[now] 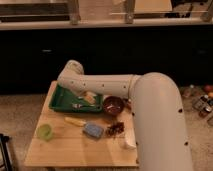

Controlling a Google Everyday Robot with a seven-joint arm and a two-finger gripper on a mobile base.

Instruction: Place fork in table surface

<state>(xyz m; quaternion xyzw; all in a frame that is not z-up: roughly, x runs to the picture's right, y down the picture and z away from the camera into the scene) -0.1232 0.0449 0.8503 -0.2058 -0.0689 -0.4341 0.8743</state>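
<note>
The small silvery fork (77,105) lies inside the dark green tray (61,103), near its front edge. My gripper (89,97) hangs low over the right part of the tray, just right of and behind the fork. The white arm (105,86) reaches in from the right and its elbow (70,76) stands above the tray's back. The pale wooden table surface (67,147) stretches in front of the tray.
On the table are a yellow elongated item (75,121), a blue sponge (93,130), a green cup (45,132), a dark red bowl (113,105), a reddish clump (116,128) and a white item (129,140). A dark counter runs behind.
</note>
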